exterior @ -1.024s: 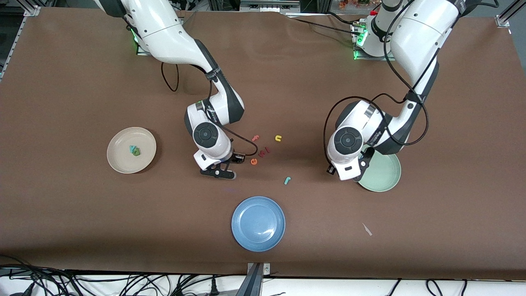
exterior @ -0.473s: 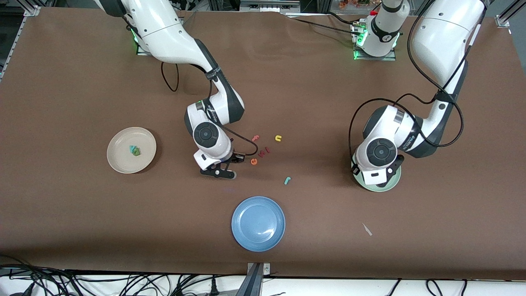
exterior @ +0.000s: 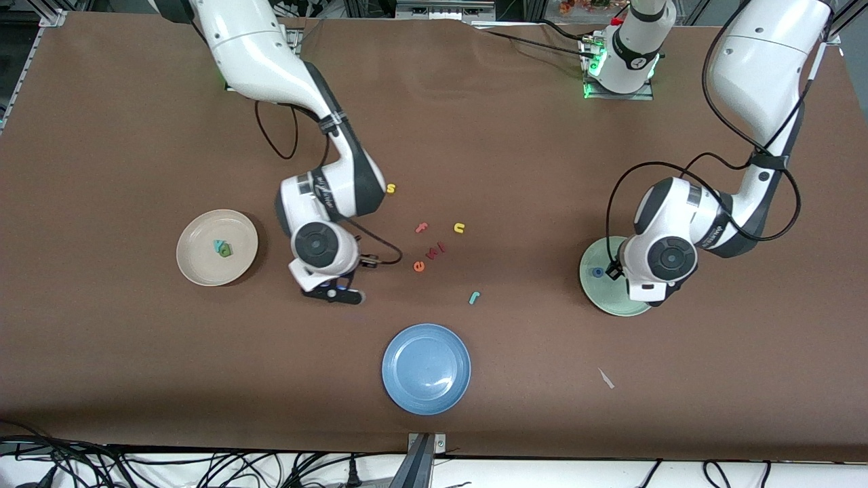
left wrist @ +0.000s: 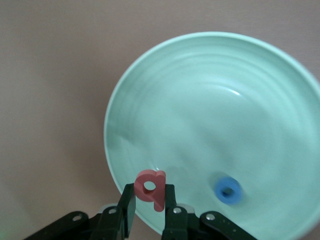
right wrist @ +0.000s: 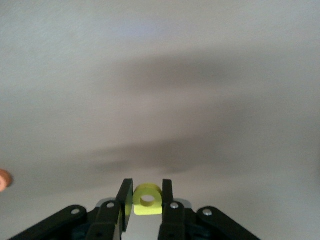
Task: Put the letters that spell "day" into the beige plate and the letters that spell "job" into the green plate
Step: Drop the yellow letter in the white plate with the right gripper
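My left gripper [left wrist: 150,192] is shut on the pinkish-red b [left wrist: 151,187], which hangs upright over the rim of the green plate [left wrist: 200,100]. The blue o [exterior: 597,272] lies in that plate [exterior: 614,305]. My right gripper [right wrist: 146,192] is shut on the yellow a [right wrist: 147,199] above bare table, between the beige plate [exterior: 196,268] and the loose letters. In the front view its fingers [exterior: 332,293] show under the wrist. The teal y and dark green d [exterior: 222,249] lie in the beige plate. The teal j [exterior: 475,297] lies on the table mid-way between the arms.
A blue plate [exterior: 426,368] sits near the table's front edge. Loose letters lie mid-table: yellow s [exterior: 390,189], pink f [exterior: 422,228], yellow u [exterior: 460,228], orange e [exterior: 419,266] and small red letters [exterior: 437,251]. A paper scrap [exterior: 605,378] lies nearer the front camera.
The right gripper closed on the yellow a and carried it toward the beige plate. The left arm swung toward its own end of the table, uncovering the blue o.
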Controlling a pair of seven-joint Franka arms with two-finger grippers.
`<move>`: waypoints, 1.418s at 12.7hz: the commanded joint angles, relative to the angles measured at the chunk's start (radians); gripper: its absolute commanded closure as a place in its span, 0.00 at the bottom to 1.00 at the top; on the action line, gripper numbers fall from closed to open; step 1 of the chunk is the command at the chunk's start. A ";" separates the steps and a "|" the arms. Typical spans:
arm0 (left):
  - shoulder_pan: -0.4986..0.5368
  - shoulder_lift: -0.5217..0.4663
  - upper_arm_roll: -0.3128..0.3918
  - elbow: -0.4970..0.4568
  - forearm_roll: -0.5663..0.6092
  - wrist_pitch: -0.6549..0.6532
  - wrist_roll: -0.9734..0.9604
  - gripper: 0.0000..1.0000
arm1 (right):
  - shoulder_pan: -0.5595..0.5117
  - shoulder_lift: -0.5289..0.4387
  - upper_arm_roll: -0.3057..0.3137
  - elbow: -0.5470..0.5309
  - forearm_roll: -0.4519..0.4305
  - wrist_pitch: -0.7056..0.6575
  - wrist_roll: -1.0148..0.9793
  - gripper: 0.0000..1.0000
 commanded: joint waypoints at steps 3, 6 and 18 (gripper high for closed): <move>0.046 -0.024 -0.012 -0.134 0.009 0.184 0.054 0.97 | -0.003 -0.070 -0.154 -0.110 -0.009 -0.116 -0.191 1.00; 0.041 -0.017 -0.014 -0.134 0.004 0.186 0.045 0.69 | -0.003 -0.082 -0.275 -0.202 -0.005 -0.107 -0.353 1.00; 0.024 -0.074 -0.195 0.005 -0.065 0.174 0.053 0.00 | -0.096 -0.049 -0.321 -0.204 0.080 -0.100 -0.353 0.00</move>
